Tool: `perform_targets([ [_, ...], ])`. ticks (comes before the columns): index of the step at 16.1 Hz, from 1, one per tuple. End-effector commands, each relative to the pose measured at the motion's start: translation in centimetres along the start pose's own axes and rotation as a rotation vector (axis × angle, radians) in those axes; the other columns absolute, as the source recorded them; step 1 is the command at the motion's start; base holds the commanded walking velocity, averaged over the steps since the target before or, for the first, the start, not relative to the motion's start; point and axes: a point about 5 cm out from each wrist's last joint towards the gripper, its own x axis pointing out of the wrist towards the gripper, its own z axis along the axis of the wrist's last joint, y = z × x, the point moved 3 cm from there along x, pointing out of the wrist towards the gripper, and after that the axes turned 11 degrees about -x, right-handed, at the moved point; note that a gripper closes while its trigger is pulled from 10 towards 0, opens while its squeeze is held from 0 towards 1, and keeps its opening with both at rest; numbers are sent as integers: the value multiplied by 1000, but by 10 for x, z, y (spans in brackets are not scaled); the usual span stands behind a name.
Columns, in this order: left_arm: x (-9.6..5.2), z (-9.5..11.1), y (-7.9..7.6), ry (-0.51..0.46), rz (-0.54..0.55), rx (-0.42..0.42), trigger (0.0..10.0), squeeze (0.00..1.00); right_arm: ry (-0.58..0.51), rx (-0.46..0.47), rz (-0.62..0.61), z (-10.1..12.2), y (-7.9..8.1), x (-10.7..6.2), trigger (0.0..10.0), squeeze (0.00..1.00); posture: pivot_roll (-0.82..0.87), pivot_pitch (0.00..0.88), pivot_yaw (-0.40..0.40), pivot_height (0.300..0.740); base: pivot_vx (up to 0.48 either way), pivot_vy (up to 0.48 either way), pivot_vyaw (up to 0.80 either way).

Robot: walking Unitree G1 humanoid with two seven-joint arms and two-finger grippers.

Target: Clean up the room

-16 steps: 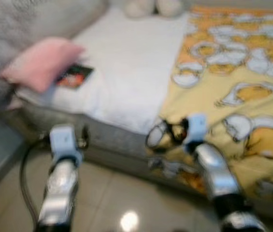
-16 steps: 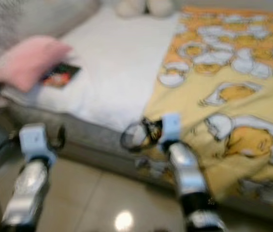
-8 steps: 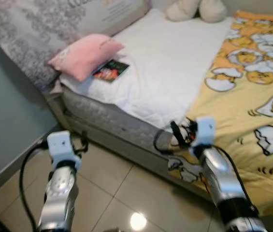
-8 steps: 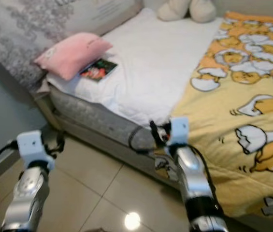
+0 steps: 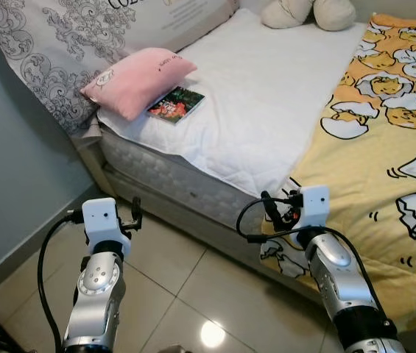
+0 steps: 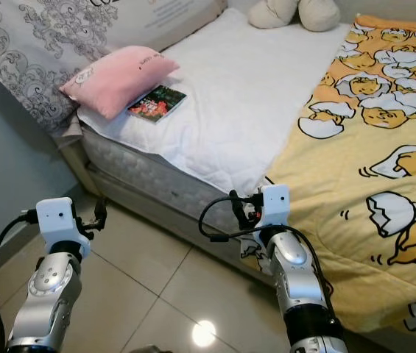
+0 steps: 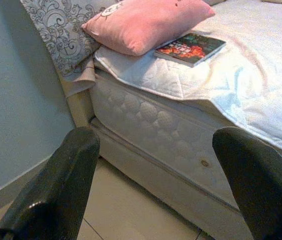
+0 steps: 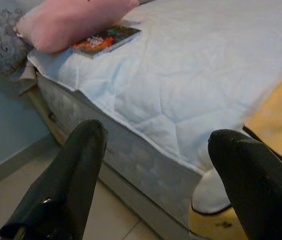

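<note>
While you stand on the tiled floor (image 5: pixel 193 294) at the near edge of the bed (image 5: pixel 266 95), both arms are raised in front of you with nothing held. Your left gripper (image 7: pixel 150 185) hangs over the floor at the left, fingers spread wide and empty; your right gripper (image 8: pixel 155 175) sits just short of the mattress side, likewise released. Farther in, the yellow blanket (image 5: pixel 384 147) covers the right half. At the far left a book (image 5: pixel 176 104) lies on the white sheet, touching the pink pillow (image 5: pixel 140 80). You seem to be turning left; next, step closer and reach your left gripper toward the book.
</note>
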Motion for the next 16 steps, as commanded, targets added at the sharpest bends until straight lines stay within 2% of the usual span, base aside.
perform_targets([
  [1,3,9,5,-24,19,10,10000,0,-26,2,27,12,5,7,10000,0,-154,0,119,740,458,0,0],
  [5,3,9,7,-26,35,15,10000,0,-28,-3,18,12,2,7,10000,0,-151,0,117,740,458,0,0],
  [10,3,10,7,-31,31,29,10000,0,-44,-10,32,15,5,9,10000,0,-146,0,120,740,461,0,690],
  [16,3,11,7,-33,32,29,10000,0,-38,8,41,13,6,9,10000,0,-139,0,119,740,0,0,610],
])
